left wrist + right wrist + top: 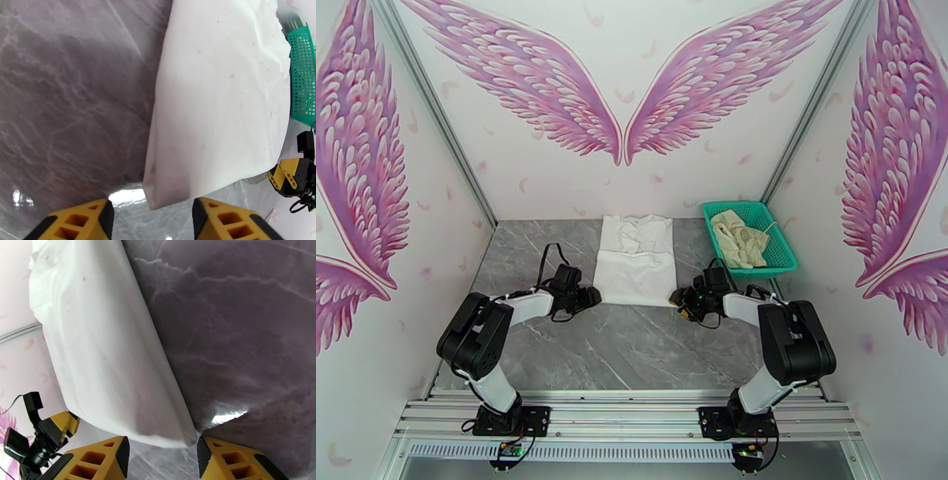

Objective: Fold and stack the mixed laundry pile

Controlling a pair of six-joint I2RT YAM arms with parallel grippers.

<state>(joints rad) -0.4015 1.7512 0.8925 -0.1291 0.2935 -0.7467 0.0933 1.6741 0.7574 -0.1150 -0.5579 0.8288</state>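
The white shirt (636, 260) lies flat in a folded rectangle at the middle back of the table. My left gripper (589, 298) sits at its near left corner and my right gripper (681, 298) at its near right corner. In the left wrist view the left gripper (152, 216) is open, and the shirt (221, 102) has its corner pointing into the gap between the yellow fingers (79, 223). In the right wrist view the right gripper (162, 455) is open too, with the shirt (106, 350) corner just ahead of its fingers (241, 461). A cream garment (740, 237) lies in the basket.
The teal mesh basket (787, 254) stands at the back right, close to the shirt's right edge and the right wall. Grey marble table (632, 347) stretches bare between the arms. Walls close in on the left, right and back.
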